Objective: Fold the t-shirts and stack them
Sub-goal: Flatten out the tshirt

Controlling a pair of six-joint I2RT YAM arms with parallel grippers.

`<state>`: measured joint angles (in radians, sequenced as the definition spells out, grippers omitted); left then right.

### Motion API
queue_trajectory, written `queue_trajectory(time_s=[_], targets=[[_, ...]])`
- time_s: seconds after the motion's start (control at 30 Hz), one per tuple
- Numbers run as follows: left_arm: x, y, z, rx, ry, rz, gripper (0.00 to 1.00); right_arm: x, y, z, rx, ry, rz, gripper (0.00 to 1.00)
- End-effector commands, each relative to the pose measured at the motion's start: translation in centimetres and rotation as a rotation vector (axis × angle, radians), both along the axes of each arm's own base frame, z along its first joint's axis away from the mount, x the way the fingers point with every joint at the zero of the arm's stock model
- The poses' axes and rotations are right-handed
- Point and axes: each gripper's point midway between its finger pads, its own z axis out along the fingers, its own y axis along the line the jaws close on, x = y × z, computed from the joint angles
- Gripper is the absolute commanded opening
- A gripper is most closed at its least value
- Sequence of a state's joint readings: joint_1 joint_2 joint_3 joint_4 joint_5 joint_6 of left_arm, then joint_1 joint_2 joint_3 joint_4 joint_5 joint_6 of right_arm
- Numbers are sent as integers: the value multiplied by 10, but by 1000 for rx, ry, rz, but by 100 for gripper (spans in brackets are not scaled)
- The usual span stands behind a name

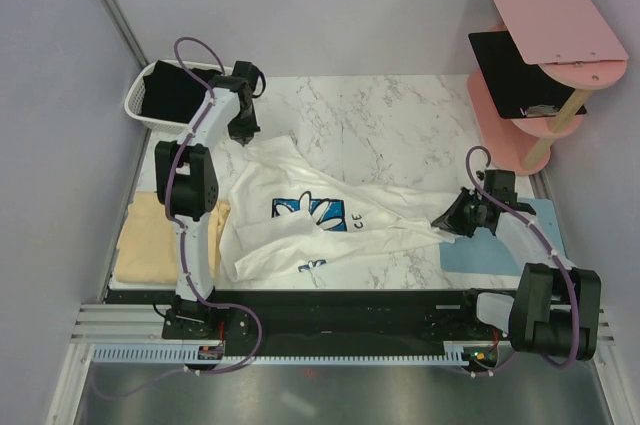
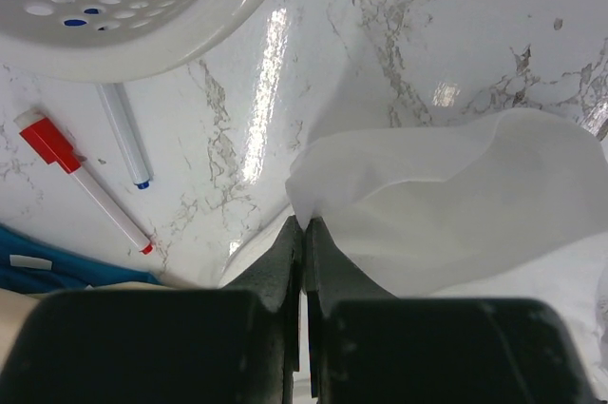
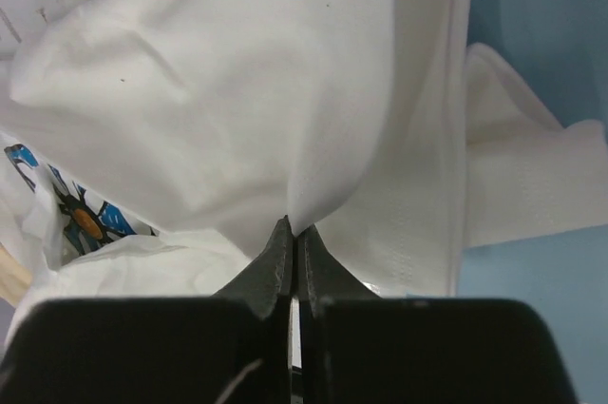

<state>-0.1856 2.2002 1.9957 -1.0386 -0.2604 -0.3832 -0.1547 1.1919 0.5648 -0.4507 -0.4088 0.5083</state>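
Observation:
The white t-shirt (image 1: pixel 330 215) with a daisy on a blue square lies crumpled across the middle of the marble table. My left gripper (image 1: pixel 243 131) is shut on its far left corner; the cloth (image 2: pixel 446 195) hangs down from the closed jaws (image 2: pixel 305 225). My right gripper (image 1: pixel 447 221) is shut on its right end, pinching a fold of white cloth (image 3: pixel 285 119) at the tips (image 3: pixel 294 231). The pale yellow t-shirt (image 1: pixel 150 240) lies flat at the near left. A black t-shirt (image 1: pixel 175 93) sits in the white basket.
A white perforated basket (image 1: pixel 140 105) stands at the far left, its rim in the left wrist view (image 2: pixel 123 33). A red marker (image 2: pixel 81 176) and a blue-tipped marker (image 2: pixel 123 133) lie beside it. A light-blue mat (image 1: pixel 520 240) lies at right. A pink shelf (image 1: pixel 545 55) holds a black clipboard (image 1: pixel 520 75).

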Motion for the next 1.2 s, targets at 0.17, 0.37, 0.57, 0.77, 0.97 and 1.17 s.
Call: queue_trajectory(time_s=[0.17, 0.37, 0.57, 0.77, 0.97, 1.17], targets=[[-3, -1, 82, -21, -173, -41, 2, 76, -8, 88, -27, -301, 17, 0], [-17, -2, 205, -81, -457, -76, 2, 114, -17, 205, -97, -583, 6, 0], [-77, 3, 334, -146, -769, -119, 2, 104, -27, 322, -220, -863, -45, 0], [-167, 7, 414, -216, -1008, -189, 2, 73, -24, 389, -325, -1019, -22, 0], [-238, 21, 432, -220, -1112, -200, 2, 24, -8, 437, -335, -1182, 25, 0], [-313, 32, 461, -249, -1239, -215, 2, -39, -3, 495, -353, -1361, 3, 0]])
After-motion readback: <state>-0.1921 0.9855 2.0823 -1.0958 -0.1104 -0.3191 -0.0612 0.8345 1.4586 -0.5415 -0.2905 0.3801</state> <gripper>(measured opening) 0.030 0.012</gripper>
